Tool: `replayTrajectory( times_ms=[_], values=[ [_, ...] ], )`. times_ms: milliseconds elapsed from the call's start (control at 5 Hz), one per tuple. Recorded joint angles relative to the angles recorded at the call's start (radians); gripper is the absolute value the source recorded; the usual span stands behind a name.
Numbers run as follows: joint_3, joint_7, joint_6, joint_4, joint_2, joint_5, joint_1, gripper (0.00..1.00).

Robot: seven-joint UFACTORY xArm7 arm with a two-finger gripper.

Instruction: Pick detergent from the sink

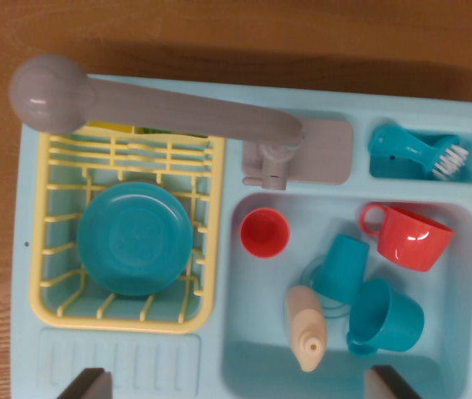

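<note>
The detergent bottle (pixel 306 327) lay in the sink (pixel 456 366), a teal cup (pixel 385 317) at its three o'clock. The gripper (pixel 240 384) hung above, fingers apart, holding nothing.

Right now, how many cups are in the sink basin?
4: small red cup upright at left, red mug top right, two teal cups tipped mid-basin. None visibly hidden.

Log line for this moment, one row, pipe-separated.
phase: approach | gripper: open, above sink | detergent bottle: lying in basin, ungrasped | nearest: teal cups
</note>
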Motion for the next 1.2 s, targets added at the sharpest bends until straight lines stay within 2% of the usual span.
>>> replayTrajectory(
  times_ms=[600, 800, 1000, 1200],
  values=[
    [-0.001, -0.003, -0.011, -0.010, 0.002, -0.0001, -0.0014, 0.00],
    [-0.003, -0.008, -0.028, -0.027, 0.004, -0.0004, -0.0036, 0.00],
    [-0.003, -0.008, -0.028, -0.027, 0.004, -0.0004, -0.0036, 0.00],
    [-0.006, -0.015, -0.052, -0.050, 0.008, -0.0007, -0.0067, 0.00]
  ],
)
